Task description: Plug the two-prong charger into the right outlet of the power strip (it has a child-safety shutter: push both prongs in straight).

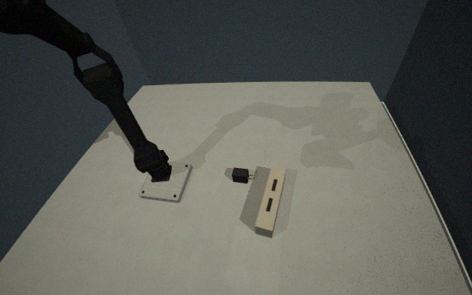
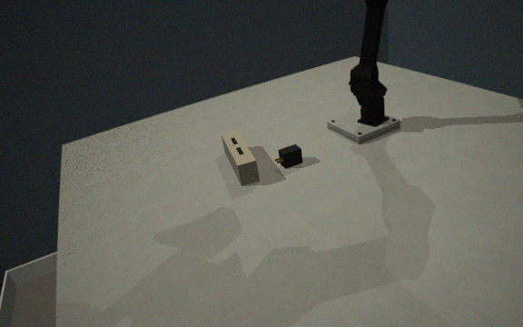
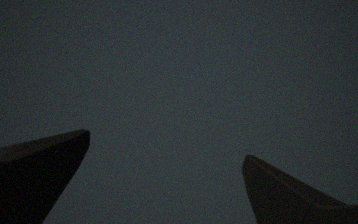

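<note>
A black two-prong charger [image 1: 240,175] [image 2: 291,156] lies on the table, its brass prongs pointing toward the side of the power strip, a small gap away. The beige power strip [image 1: 264,219] [image 2: 247,158] lies with two dark outlet slots facing up, both empty. My gripper [image 3: 168,150] is open and empty. In the wrist view its two fingertips stand wide apart against a plain dark blue-grey wall. The gripper is outside the top and exterior views, far from the charger.
The arm rises from a light base plate [image 1: 162,192] [image 2: 344,133] beside the charger, on the side away from the strip. The arm's shadow falls across the pale table [image 1: 203,254] [image 2: 152,191]. A tray-like edge [image 2: 29,263] shows beyond the table's edge.
</note>
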You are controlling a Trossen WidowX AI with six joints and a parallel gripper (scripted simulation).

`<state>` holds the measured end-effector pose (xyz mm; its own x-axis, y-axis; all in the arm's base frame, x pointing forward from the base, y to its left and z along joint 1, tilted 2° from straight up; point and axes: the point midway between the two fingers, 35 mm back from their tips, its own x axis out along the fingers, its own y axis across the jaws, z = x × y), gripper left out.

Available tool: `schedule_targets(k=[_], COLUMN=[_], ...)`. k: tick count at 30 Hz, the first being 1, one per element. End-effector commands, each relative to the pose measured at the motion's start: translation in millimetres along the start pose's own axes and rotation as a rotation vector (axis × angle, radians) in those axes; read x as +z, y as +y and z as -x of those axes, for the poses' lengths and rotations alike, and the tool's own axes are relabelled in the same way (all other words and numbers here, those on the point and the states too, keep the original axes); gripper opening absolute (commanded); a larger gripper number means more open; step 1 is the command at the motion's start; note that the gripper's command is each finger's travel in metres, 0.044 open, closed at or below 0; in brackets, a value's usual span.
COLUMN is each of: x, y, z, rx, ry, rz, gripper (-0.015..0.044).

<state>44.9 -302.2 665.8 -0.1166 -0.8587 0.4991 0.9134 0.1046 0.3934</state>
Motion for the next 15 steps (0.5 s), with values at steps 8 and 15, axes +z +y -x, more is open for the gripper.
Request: schedule_targets(k=[8,15], x=[-106,-169], y=[37,61], z=[11,33], rx=[0.116,0.198], ry=[0.303,0.492], rz=[0.051,0.098], gripper=[0.044,0.044])
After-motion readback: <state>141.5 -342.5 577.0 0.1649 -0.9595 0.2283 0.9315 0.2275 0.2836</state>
